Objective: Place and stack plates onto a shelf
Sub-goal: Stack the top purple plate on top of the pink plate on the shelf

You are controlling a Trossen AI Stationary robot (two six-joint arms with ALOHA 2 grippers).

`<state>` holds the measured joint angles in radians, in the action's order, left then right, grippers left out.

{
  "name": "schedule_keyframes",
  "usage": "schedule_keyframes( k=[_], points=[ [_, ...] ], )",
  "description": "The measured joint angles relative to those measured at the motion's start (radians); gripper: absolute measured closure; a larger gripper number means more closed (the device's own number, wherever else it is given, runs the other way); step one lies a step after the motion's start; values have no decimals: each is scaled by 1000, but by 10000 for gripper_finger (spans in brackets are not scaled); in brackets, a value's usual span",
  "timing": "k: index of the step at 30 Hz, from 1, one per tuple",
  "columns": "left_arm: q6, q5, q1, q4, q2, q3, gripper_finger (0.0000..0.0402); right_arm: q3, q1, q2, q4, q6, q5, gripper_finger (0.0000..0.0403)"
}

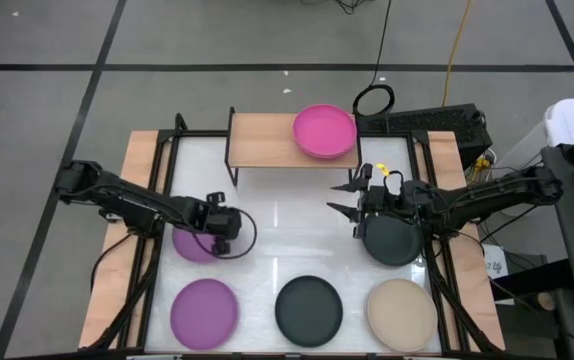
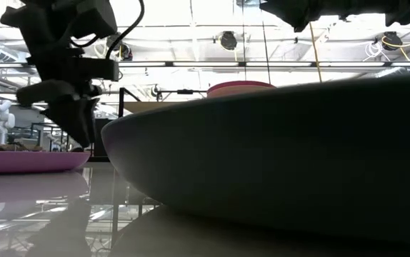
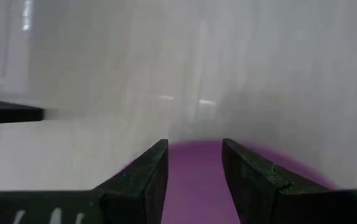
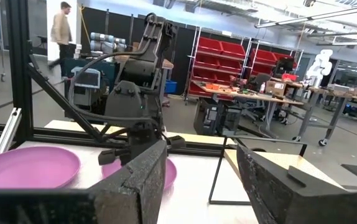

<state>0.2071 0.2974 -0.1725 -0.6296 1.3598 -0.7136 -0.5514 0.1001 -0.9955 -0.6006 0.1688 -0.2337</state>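
The light-wood shelf stands at the table's far side with a magenta plate on its right half. My left gripper is open, its fingers pointing down over the right edge of a purple plate that lies flat on the table. My right gripper is open and holds nothing; it points toward the table's left, beside a dark plate that lies under its wrist. A purple plate, a dark plate and a beige plate lie along the near edge. My left gripper has its two fingers side by side above the purple plate's right rim. I cannot tell whether they touch it. The plate lies flat on the table.
Black frame bars run along both sides of the table. The shelf's left half is bare wood. White table surface shows between the shelf and the near row. A person walks in the room far behind.
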Motion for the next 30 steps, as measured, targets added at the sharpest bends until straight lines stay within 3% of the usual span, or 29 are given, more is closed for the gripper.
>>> schedule_keyframes(
  k=[3,10,14,24,30],
  points=[
    [29,-80,0,2,0,0,245,0,0,0,0,0,0,227],
    [434,-241,-16,-56,-3,-1,245,0,0,0,0,-2,0,227],
    [565,-276,-56,-122,2,-4,245,0,0,0,0,-11,0,227],
    [614,-201,-108,-207,5,-139,245,0,0,0,1,-11,-1,227],
    [615,-204,-125,-216,88,-149,245,0,0,0,14,-11,-1,227]
  ],
)
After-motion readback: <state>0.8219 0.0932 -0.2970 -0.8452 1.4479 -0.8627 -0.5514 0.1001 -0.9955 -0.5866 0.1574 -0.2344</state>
